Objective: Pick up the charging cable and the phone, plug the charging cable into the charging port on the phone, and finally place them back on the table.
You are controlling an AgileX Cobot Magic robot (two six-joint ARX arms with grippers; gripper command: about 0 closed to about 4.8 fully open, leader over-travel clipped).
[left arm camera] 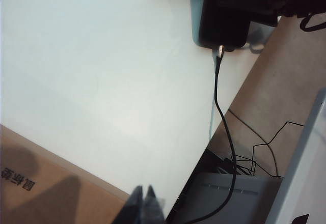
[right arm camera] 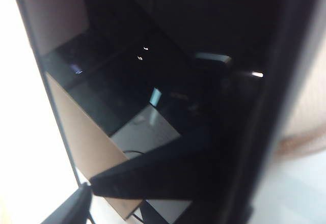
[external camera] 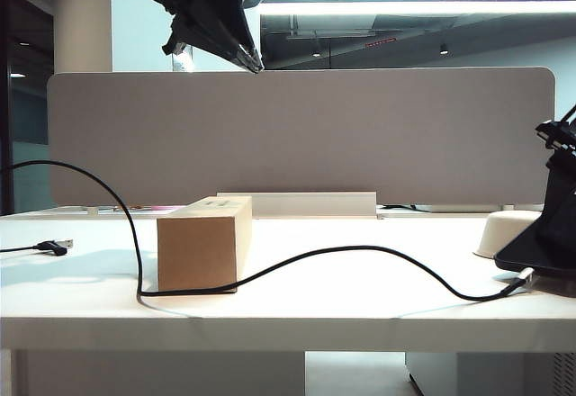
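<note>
Two arms show only in part. The left gripper (external camera: pixel 255 65), fingers clenched on nothing, hangs high above the cardboard box (external camera: pixel 204 244). The phone (external camera: pixel 540 247) rests on the tabletop (external camera: pixel 360 306) at the right edge, half cut off, the charging cable (external camera: pixel 360 252) plugged in. The right gripper (right arm camera: pixel 153 183) sits over its screen, too dark to tell its state.

A cardboard box (external camera: pixel 204 244) stands left of centre, and what looks like a white bowl (external camera: pixel 506 232) sits far right.
</note>
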